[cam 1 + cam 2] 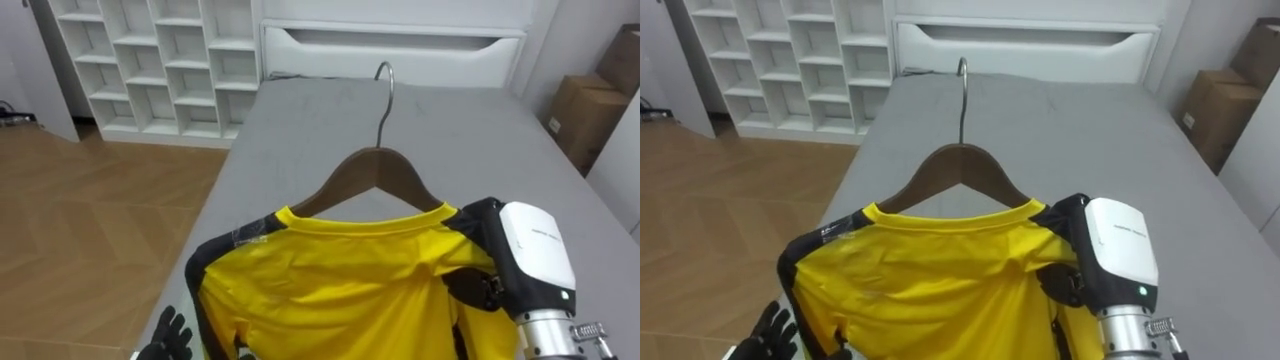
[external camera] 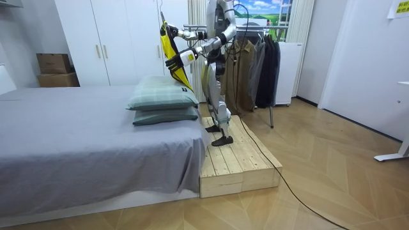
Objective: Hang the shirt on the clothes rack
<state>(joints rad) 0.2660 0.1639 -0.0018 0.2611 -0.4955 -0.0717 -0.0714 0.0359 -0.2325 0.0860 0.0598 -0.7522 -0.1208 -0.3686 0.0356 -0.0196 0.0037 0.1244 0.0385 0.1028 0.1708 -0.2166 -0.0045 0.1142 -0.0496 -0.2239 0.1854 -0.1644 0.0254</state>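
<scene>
A yellow shirt [image 1: 340, 285] with black sleeves hangs on a brown wooden hanger [image 1: 372, 172], whose metal hook [image 1: 385, 85] points up and away from me. My right hand [image 1: 535, 255] holds the shirt's right shoulder, its dark fingers [image 1: 470, 288] curled into the cloth over the hanger's end. My left hand [image 1: 165, 335] shows at the lower left beside the black sleeve, fingers spread. In the room view I stand on a wooden platform [image 2: 239, 163] beside the bed, holding the shirt [image 2: 168, 39] up over its edge.
A grey bed [image 1: 470, 140] lies below the shirt, with a white headboard [image 1: 390, 50] and white cubby shelves [image 1: 160, 60] beyond. Cardboard boxes [image 1: 590, 110] stand at the right. Behind me a rack of dark clothes [image 2: 255, 61] stands; two pillows [image 2: 163, 102] lie on the bed.
</scene>
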